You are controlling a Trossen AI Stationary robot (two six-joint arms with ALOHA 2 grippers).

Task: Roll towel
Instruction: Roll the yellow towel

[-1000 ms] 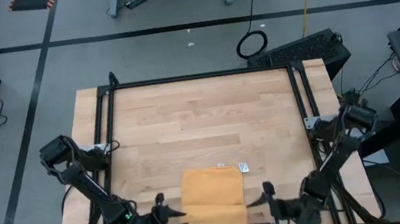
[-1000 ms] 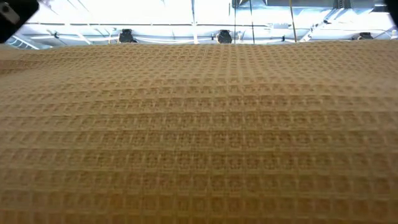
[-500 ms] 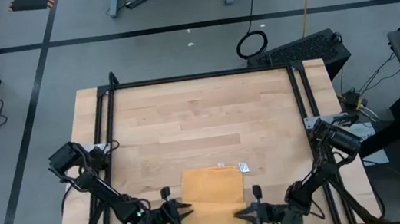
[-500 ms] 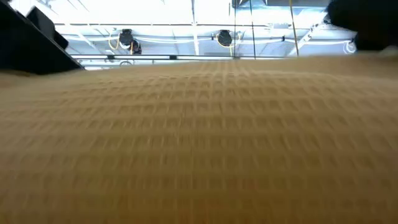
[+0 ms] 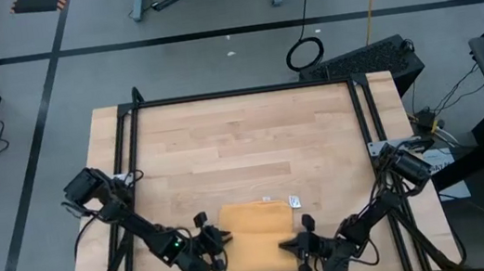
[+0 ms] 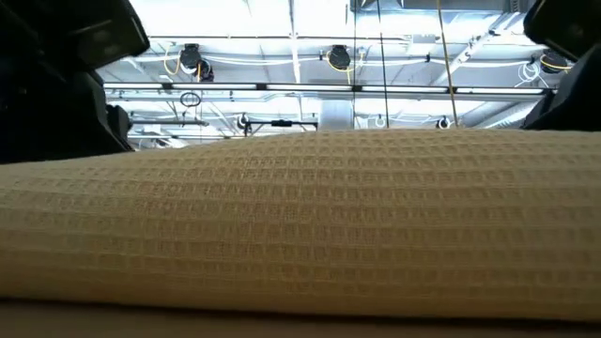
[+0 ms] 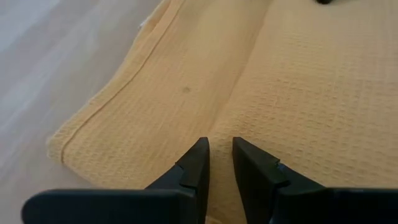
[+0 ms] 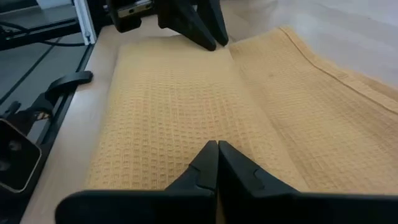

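One wooden table (image 5: 243, 145), grey floor (image 5: 207, 9) — yellow towel (image 5: 257, 236)

The towel (image 5: 257, 238) lies on the desk (image 5: 243, 145) near its front edge, midway across. The left gripper (image 5: 217, 247) sits at its left side, the right gripper (image 5: 296, 246) at its right.

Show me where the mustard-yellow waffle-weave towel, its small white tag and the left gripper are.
Mustard-yellow waffle-weave towel (image 5: 257, 238): high view, middle of the folded cloth.
Small white tag (image 5: 294, 203): high view, at the towel's far right corner.
Left gripper (image 7: 219, 158): left wrist view, between the tips of its jaws, over the fold.
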